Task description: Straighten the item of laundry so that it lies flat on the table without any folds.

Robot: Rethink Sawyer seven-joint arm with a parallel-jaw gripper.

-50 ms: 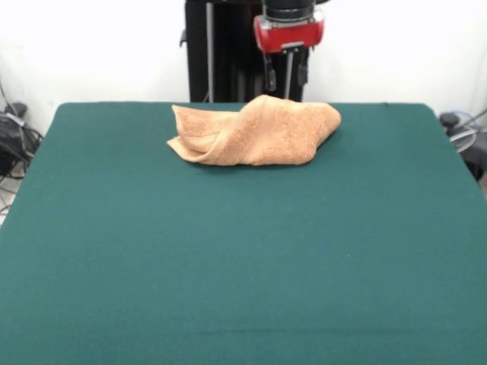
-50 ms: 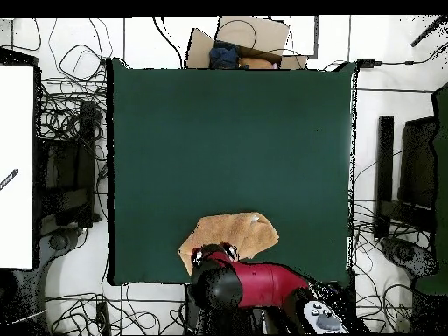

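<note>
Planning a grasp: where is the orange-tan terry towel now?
Front view: the crumpled orange-tan terry towel lies at the dark green table's far edge, just below the gripper.

Cardboard box point(image 2: 249, 39), perhaps open; tangled cables point(image 2: 66, 114) around.

arm point(image 2: 254, 284) covering towel's point(image 2: 229, 238) near edge overhead; gripper point(image 1: 285, 76) cut off above in front view | towel folds hiding its underside

Front view: low across the table point(image 1: 243, 251), facing 12 o'clock toward the pedestal. Overhead view: straight down, high, robot base at 6 o'clock. Shared: whole tabletop.
</note>
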